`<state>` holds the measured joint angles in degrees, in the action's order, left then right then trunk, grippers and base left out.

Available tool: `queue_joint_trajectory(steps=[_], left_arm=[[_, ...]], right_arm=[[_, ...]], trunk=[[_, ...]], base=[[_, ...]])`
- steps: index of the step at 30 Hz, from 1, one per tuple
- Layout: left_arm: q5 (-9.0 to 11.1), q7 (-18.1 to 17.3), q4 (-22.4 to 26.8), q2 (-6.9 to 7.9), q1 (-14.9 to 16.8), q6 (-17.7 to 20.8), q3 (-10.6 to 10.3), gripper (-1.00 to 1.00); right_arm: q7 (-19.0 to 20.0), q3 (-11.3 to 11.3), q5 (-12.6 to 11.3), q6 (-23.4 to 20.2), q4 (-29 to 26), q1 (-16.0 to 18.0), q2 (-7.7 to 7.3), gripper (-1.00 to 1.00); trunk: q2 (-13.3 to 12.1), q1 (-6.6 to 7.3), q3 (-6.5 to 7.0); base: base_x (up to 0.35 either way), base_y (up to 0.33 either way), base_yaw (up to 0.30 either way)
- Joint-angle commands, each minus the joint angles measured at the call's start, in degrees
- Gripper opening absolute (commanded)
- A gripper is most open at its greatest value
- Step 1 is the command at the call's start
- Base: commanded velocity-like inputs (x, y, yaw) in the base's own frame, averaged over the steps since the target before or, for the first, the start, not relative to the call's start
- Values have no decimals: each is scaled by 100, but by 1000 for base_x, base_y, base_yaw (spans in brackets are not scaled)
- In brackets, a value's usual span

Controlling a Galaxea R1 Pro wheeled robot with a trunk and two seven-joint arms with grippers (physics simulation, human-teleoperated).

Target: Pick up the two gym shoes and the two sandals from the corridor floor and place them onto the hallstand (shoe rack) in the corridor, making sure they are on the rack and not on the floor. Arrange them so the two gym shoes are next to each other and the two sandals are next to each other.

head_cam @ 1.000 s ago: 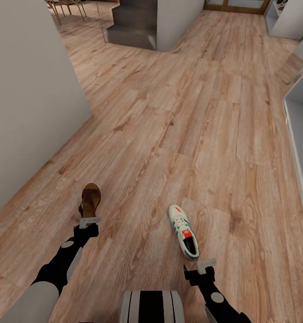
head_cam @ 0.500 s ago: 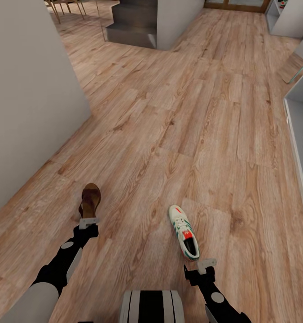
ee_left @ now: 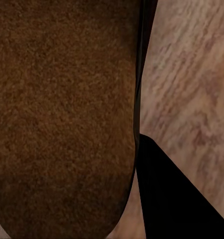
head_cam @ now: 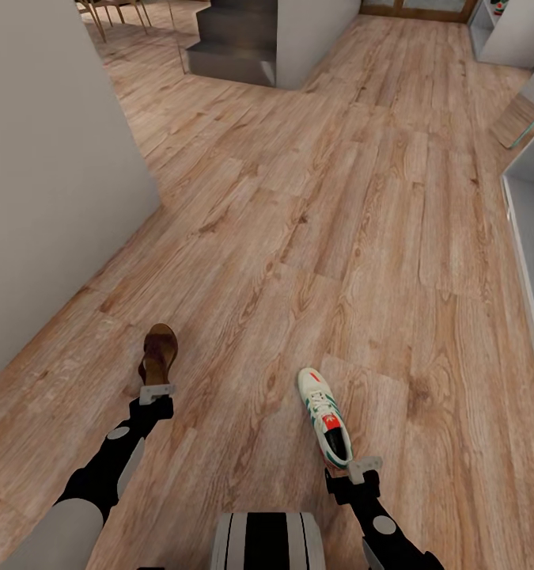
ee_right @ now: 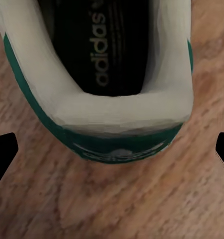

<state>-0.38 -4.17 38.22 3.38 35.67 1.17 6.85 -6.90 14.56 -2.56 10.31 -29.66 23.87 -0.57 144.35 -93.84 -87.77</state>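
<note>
**Left gripper holding a sandal, right poised at the heel of a sneaker**

From the head camera we see the dark brown leather sandal with a tan insole (head_cam: pixel 159 354) held above the light-brown wood-plank corridor floor (head_cam: pixel 338 237), with our left gripper (head_cam: pixel 157 390) at its heel end. The white sneaker with green stripes and an orange-red tongue tab (head_cam: pixel 324 410) lies on the floor beside the sandal, toward the pale-grey shelf unit (head_cam: pixel 532 229) at the frame's edge; our right gripper (head_cam: pixel 364 465) sits just behind its heel. We judge the right arm is lined up to take its shoe from the heel, the stiffest part.

In the left wrist camera the sandal's fuzzy brown insole (ee_left: pixel 62 114) lies very close, one dark finger (ee_left: pixel 176 199) beside its edge. We judge the jaws are pinching the sandal.

In the right wrist camera the sneaker's white collar and green heel tab (ee_right: pixel 117 144) sit between two dark fingertips (ee_right: pixel 2 154), standing wide apart and clear of the shoe, so nothing is gripped.
</note>
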Motion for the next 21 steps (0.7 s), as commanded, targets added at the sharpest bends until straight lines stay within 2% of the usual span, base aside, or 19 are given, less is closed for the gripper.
queue_joint_trajectory(steps=[1, 21], left_arm=[[-24, -48, 3, -4, 1, 8, 27, -100], [1, -48, 2, -3, 1, 4, 27, -100]], right_arm=[[-49, 47, -28, 15, 4, 4, -6, 100], [-49, 55, -29, 15, 4, 4, -5, 100]], trunk=[[1, 0, -3], [1, 0, -3]], base=[[66, 0, 0], [41, 19, 0]])
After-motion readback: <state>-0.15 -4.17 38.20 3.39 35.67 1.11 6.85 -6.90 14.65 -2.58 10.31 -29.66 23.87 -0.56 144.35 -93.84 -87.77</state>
